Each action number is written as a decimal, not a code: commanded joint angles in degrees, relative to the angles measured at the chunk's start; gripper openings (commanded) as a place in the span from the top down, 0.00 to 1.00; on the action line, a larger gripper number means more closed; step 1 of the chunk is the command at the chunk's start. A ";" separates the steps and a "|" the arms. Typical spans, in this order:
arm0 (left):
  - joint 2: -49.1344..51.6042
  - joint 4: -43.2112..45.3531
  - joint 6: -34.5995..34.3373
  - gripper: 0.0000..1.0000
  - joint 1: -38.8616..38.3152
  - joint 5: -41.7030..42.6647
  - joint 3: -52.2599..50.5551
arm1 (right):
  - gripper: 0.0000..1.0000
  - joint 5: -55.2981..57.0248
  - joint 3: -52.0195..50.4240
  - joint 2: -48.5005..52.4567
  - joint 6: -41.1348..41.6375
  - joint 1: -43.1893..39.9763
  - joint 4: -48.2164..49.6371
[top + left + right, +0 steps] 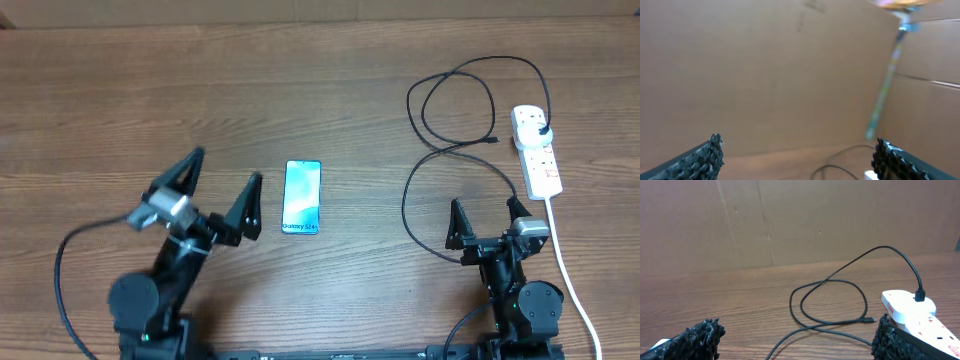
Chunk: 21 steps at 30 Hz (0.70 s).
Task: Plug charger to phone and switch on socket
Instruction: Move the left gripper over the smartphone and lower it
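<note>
Evidently the job has not begun: neither claw holds anything, and the step in hand is the left claw's move toward the phone. The left claw (225, 168) is spread wide, hovering just left of the phone (302, 197). The right claw (485, 205) is likewise spread wide, low over the tabletop (120, 90) near the robot's edge.

The phone lies flat and face up in the middle, its long side running away from the robot, well apart from the cable. The charger (409, 100) sprawls in loose loops on the right. Its plug (541, 130) is already seated in the far end of the socket (540, 160), and its connector (492, 140) lies free on the wood, just left of the socket. The socket lies at the right, its white cord (572, 280) trailing back past the right arm. I cannot tell how its red switches are set.

The right claw looks best placed to go next. It needs to move forward and down over the connector, then pinch the cable close behind the tip so the end stays stiff. The loops should give enough slack to drag it across to the phone. The left claw could brace the phone, which looks light enough to slide when pushed.
</note>
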 commanded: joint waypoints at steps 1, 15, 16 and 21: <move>5.81 0.28 -0.96 0.00 0.00 12.94 8.26 | 0.00 0.09 -0.61 -0.46 -0.22 0.31 0.39; 9.77 -13.31 -1.36 0.00 0.02 10.82 10.97 | 0.00 0.09 -0.61 -0.46 -0.22 0.31 0.39; 9.77 -16.76 -1.88 0.00 0.02 8.72 11.93 | 0.00 0.09 -0.61 -0.46 -0.22 0.31 0.39; 11.41 -32.44 -1.99 0.00 0.02 0.98 21.27 | 0.00 0.09 -0.61 -0.46 -0.22 0.31 0.39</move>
